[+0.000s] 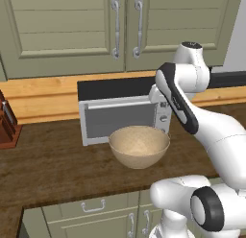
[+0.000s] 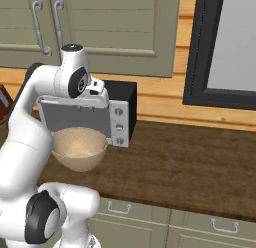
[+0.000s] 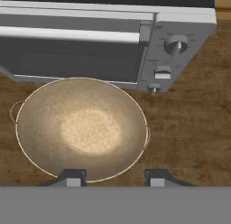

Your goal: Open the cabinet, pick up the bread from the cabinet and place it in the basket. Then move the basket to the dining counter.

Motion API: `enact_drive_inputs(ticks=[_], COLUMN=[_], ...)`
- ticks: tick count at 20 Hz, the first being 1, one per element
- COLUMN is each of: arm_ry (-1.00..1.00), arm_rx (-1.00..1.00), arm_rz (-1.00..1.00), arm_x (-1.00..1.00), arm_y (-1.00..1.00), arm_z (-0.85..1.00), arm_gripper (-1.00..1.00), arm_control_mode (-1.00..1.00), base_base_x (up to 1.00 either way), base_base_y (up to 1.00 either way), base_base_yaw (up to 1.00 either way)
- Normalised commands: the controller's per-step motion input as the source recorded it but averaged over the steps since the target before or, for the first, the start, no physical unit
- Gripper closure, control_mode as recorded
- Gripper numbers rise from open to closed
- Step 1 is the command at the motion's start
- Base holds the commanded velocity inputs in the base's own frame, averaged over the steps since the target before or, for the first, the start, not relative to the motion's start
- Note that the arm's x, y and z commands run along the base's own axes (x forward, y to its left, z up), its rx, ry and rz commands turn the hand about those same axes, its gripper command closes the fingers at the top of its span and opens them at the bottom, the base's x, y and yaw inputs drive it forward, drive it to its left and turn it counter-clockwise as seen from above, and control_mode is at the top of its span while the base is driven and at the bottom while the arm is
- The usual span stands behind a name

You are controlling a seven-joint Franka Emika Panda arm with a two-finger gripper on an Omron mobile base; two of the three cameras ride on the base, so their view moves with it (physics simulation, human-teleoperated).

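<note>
- the cabinet [image 1: 72, 30] above the microwave [image 1: 122, 112] is shut, both sage-green doors closed and their silver bar handles [image 1: 116, 27] side by side over the microwave's middle; by that showing, the opening step is not yet done.
- the bread is not to be seen (presumably behind those doors, though nothing here proves it).
- the basket [image 1: 139, 146], a deep speckled-tan bowl, sits just in front of the microwave door on the dark wood worktop [image 1: 48, 165], and looks bare inside in the hand view [image 3: 83, 128].
- the gripper [image 3: 115, 175] hangs above the near rim of the basket, looking down into it; its two dark fingertips [image 3: 74, 175] stand well apart with nothing between them.
- judged from this, the next move calls for lifting the hand away from the basket, up past the microwave's top, to one of the bar handles, then closing on it and pulling the door outward.
- the arm's wrist is close to the microwave's front, so the rise likely needs care to clear its top edge.
- behind the microwave runs a light wood wall strip; a reddish-brown knife block [image 1: 7, 124] stands well to the left of it, a dark-framed window [image 2: 225, 47] well to its right, and low green drawers [image 2: 200, 227] with small pulls sit under the worktop.
</note>
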Motion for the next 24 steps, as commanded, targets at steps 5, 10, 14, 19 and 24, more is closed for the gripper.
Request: enact_drive_inputs(ticks=[5, 10, 14, 19, 24], arm_ry=[0.00, -0.06, -0.45, -0.30, -0.35], arm_rx=[0.00, 0.00, 0.00, 0.03, 0.03], arm_rz=[0.00, 0.00, 0.00, 0.00, 0.00], arm_x=[-0.17, -0.44, -0.52, -0.31, -0.08], arm_y=[0.00, 0.01, 0.10, 0.22, 0.33], arm_z=[0.00, -0.03, 0.39, 0.75, 0.88], arm_gripper=[-1.00, -1.00, -1.00, -1.00, -1.00], arm_control_mode=[-1.00, -1.00, -1.00, -1.00, -1.00], base_base_x=[0.00, 0.00, 0.00, 0.00, 0.00], base_base_y=[0.00, 0.00, 0.00, 0.00, 0.00], base_base_yaw=[0.00, 0.00, 0.00, 0.00, 0.00])
